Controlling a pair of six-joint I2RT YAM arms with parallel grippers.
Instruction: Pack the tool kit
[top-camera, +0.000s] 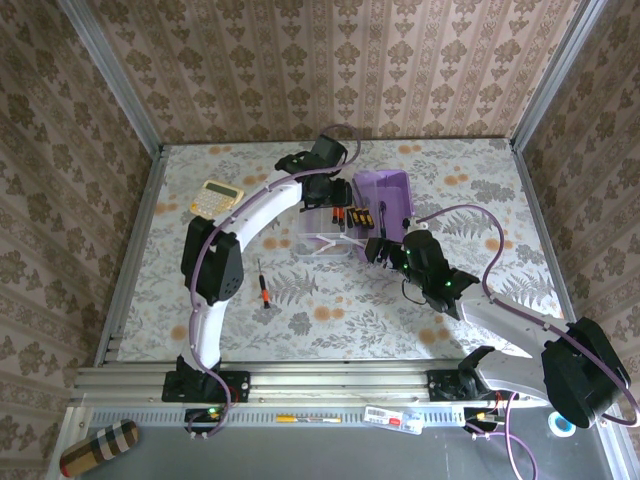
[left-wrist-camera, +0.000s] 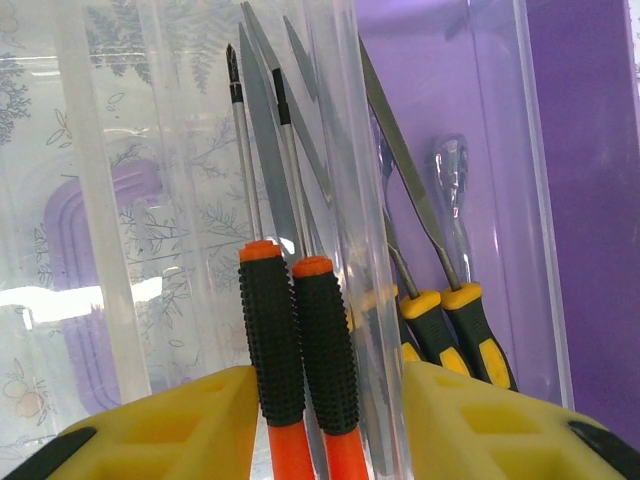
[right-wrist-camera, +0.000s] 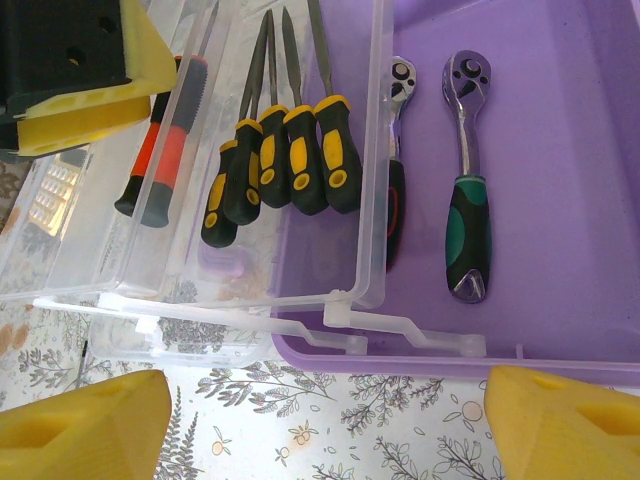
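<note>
Case (right-wrist-camera: 560, 150): open, just ahead of right claw (right-wrist-camera: 325, 385); two wrenches (right-wrist-camera: 468, 230) inside.
Orange screwdrivers (left-wrist-camera: 300, 340): two, side by side between the fingers (left-wrist-camera: 200, 420) of left claw (left-wrist-camera: 330, 375), against clear lid (right-wrist-camera: 372, 200).
Left claw: merely straddling, not clamped.
Right claw: fingers wide apart, empty.

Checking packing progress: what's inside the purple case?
Green-handled ratchet and red-handled ratchet lie in the purple case. The clear tray overlaps its left side, obscuring anything beneath.

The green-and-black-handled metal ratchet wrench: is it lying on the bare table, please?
No, the green-and-black-handled metal ratchet wrench lies inside the purple plastic case.
</note>
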